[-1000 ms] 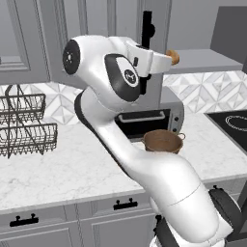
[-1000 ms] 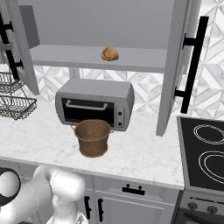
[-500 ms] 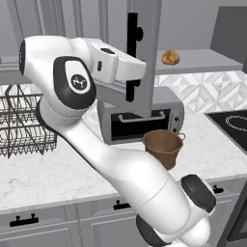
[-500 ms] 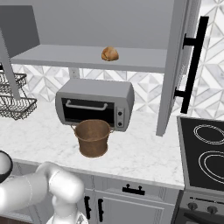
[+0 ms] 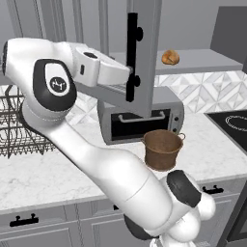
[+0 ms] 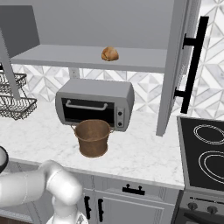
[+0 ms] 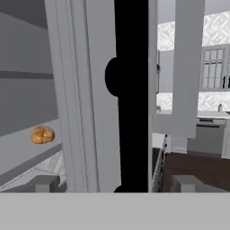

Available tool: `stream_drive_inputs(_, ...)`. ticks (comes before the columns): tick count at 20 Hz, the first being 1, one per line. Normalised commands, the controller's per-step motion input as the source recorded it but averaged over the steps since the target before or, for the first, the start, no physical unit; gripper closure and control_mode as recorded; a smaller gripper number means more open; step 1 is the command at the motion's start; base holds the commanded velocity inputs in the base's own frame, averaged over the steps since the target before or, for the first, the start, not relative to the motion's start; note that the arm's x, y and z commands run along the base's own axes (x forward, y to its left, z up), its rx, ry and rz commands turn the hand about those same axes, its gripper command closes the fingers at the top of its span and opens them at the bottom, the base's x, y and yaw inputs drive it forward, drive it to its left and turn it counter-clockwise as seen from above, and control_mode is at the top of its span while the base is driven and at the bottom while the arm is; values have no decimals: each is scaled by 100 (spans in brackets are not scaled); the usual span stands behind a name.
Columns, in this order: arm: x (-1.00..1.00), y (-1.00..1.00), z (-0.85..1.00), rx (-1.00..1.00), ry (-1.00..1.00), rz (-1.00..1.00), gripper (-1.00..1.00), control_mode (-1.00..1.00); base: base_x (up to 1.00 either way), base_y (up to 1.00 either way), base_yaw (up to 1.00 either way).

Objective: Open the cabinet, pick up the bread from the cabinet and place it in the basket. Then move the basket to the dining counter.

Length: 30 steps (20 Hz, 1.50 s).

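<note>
The bread (image 6: 110,54) is a small rounded golden-tan roll with a glossy, lumpy crust, sitting alone on the gray shelf of the open cabinet (image 6: 131,26), above the toaster oven (image 6: 94,104). The gripper (image 5: 126,76) is at the black bar handle (image 5: 132,55) of the swung-out cabinet door, its fingers spread wide on either side of the handle. The woven brown basket (image 6: 92,138) stands on the marble worktop (image 6: 140,153) just before the oven
</note>
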Motion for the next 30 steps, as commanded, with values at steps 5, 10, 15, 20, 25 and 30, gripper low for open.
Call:
stream_drive_inputs(5, 3, 12, -9, 2, 1, 16, -100, -100, 0, 0, 0)
stream_drive_inputs(10, -83, -1, -22, 0, 0, 40, -100, -100, 0, 0, 0)
stream_drive_inputs(15, -99, -48, -43, 4, 0, 64, -100, -100, 0, 0, 0)
stream_drive_inputs(20, -69, -65, -22, 7, 2, 65, -100, -100, 0, 0, 0)
stream_drive_inputs(25, -24, -84, -44, 13, 10, 56, -100, -100, 0, 0, 0)
stream_drive_inputs(30, 11, -95, -27, 51, 13, 36, -100, -100, 0, 0, 0)
